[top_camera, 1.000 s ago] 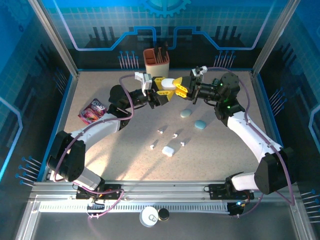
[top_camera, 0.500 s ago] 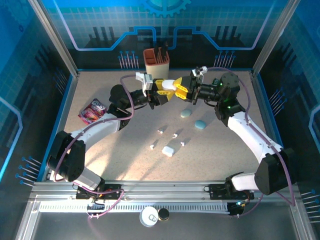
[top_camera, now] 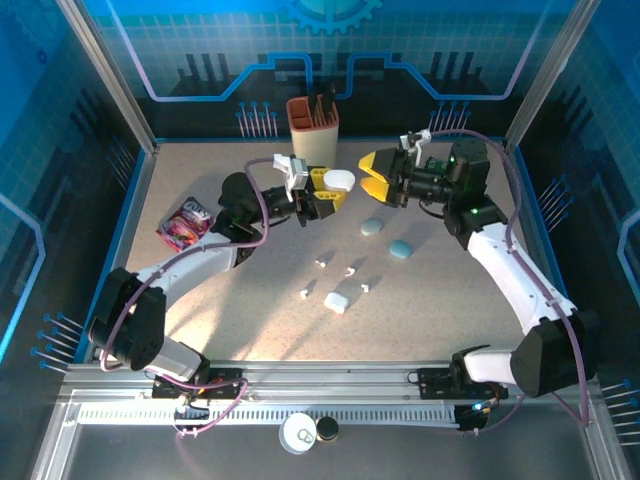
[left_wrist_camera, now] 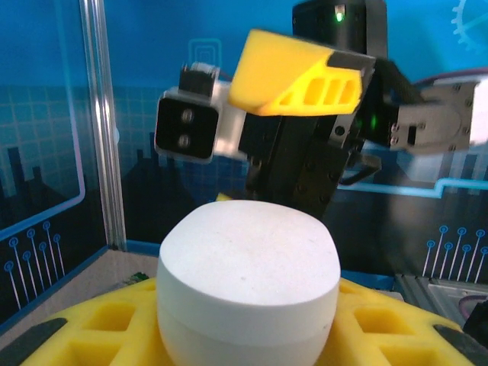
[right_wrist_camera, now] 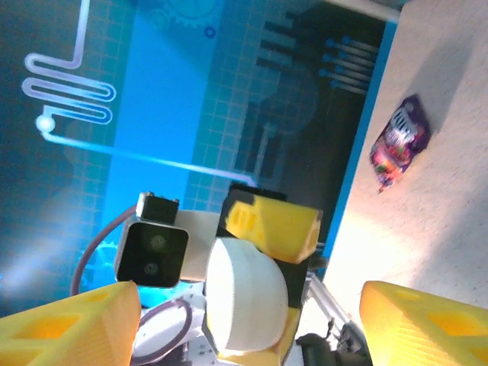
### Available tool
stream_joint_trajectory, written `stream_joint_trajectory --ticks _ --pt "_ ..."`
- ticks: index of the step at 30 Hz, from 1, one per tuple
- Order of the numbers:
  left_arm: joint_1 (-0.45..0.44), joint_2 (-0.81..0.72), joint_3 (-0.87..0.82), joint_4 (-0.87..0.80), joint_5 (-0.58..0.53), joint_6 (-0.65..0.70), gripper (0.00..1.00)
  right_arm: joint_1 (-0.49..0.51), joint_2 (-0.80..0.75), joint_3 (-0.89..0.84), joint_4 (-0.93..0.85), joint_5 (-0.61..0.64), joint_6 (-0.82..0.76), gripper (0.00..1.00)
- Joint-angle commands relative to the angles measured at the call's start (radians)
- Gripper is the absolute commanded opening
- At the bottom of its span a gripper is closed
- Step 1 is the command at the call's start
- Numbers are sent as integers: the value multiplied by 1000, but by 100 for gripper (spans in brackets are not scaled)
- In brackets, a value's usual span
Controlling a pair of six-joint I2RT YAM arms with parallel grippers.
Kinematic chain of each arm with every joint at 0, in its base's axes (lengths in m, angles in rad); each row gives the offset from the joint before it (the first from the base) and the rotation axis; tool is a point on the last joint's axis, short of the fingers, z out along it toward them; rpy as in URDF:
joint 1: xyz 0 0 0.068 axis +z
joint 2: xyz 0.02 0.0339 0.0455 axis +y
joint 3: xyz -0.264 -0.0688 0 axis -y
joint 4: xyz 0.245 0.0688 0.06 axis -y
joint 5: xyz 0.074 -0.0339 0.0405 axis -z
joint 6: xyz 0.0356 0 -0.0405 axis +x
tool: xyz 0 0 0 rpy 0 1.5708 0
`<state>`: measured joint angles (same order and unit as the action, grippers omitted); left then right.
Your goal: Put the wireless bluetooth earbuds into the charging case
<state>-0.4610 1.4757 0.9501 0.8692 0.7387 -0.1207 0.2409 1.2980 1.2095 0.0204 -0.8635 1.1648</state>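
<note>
A: Left gripper (top_camera: 333, 186)?
B: Clamped on the white charging case (top_camera: 340, 179), lid closed, held above the table (top_camera: 200, 290).
A: Right gripper (top_camera: 377, 176)?
B: Jaws spread, empty, facing the case, just apart from it.
A: Earbuds (top_camera: 350, 271)?
B: Four, loose on the table, below both grippers, nearer the arm bases.

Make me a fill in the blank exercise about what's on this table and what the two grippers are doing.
The left gripper is shut on a ___ charging case.
The right gripper stands ___, holding nothing.
___ tiny earbuds lie loose on the table.
The two pale blue cases lie nearer the ___ arm.
Missing: white; open; four; right.
</note>
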Motion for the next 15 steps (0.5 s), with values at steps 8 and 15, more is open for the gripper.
stream_joint_trajectory --ticks 8,15 --pt "-4 -107 -49 -96 14 64 43 126 -75 243 -628 382 -884 78" --pt "-4 -132 -56 -140 27 82 44 240 -65 265 -660 535 -1065 81"
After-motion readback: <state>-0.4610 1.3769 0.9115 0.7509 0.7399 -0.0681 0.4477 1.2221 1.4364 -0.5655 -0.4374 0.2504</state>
